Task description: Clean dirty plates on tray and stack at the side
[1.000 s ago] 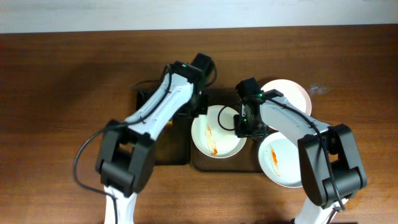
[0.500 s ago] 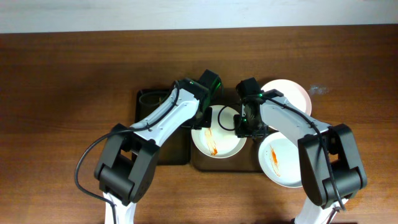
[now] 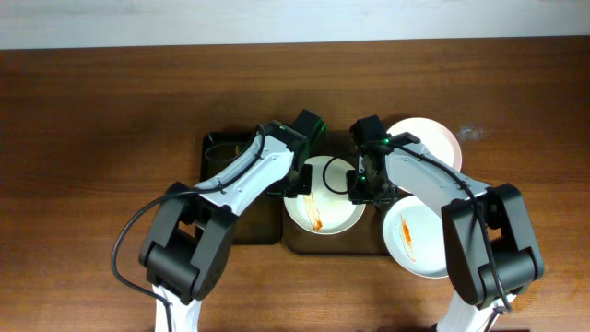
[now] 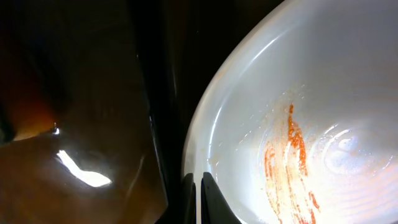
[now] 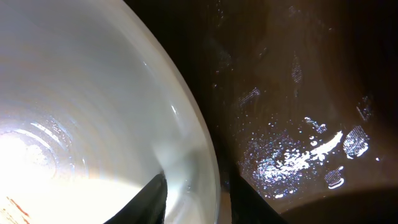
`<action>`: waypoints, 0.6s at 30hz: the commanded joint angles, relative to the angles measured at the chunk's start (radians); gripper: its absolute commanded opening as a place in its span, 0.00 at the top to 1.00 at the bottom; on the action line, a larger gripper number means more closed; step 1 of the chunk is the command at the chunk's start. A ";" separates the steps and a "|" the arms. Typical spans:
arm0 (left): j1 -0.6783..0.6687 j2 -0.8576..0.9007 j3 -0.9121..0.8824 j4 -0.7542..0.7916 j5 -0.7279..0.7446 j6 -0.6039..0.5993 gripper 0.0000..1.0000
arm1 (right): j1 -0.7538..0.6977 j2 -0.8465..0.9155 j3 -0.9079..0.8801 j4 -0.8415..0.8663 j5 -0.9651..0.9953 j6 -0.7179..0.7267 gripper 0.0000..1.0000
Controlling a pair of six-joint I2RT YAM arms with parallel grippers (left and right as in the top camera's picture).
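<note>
Centre plate (image 3: 332,210) sits on the left part of the tray (image 3: 364,243), with an orange streak (image 3: 313,207) on its left half.

Right end effector (image 3: 362,192) is clamped across the right rim. The wrist view shows one finger (image 5: 152,199) inside the plate and the other outside, with the rim between them. Reads as a brace: it pins the plate so it can't slide or spin under a wipe.

Left end effector (image 3: 300,186) is fully closed, tips at the left rim just beside the streak. Nothing shows between its fingers, so I can't tell if it carries a wiper. The position makes sense as the working side, since the streak is on that half and the brace takes the other.

Far-right plate (image 3: 429,138) looks plain white. Near-right plate (image 3: 419,242) has its own streak. Both lie at the right end of the tray, partly under the right arm, and nothing is touching them. My guess is they're just waiting their turn.

Count:
- Plates: 3 in all, 2 streaked and 1 plain.
- Stacked at the side: 0. All three lie single, none on another.
- Trays: 2, the brown one and a narrower black tray (image 3: 258,226) right beside it on the left.
- Arms: 2, both on the centre plate.

The bench (image 3: 92,138) to either side looks free for the stack.
</note>
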 commanded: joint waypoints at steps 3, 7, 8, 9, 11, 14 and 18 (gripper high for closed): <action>0.030 -0.018 -0.008 -0.032 -0.043 0.019 1.00 | -0.003 0.032 -0.023 -0.004 -0.017 0.001 0.65; 0.030 -0.067 0.003 -0.044 -0.039 0.026 1.00 | -0.003 0.032 -0.023 -0.004 -0.017 0.001 0.65; 0.030 -0.084 0.003 -0.044 -0.039 0.026 1.00 | -0.003 0.032 -0.023 -0.005 -0.017 0.001 0.65; 0.030 -0.099 0.003 -0.044 -0.039 0.026 1.00 | -0.003 0.032 -0.023 -0.005 -0.017 0.001 0.65; 0.030 -0.111 0.003 -0.043 -0.039 0.026 1.00 | -0.003 0.032 -0.023 -0.004 -0.018 0.001 0.65; 0.030 -0.111 0.003 -0.033 -0.040 0.026 1.00 | -0.003 0.032 -0.023 -0.004 -0.017 0.001 0.65; 0.028 -0.109 0.002 0.072 -0.032 0.159 1.00 | -0.003 0.032 -0.023 -0.004 -0.017 0.001 0.65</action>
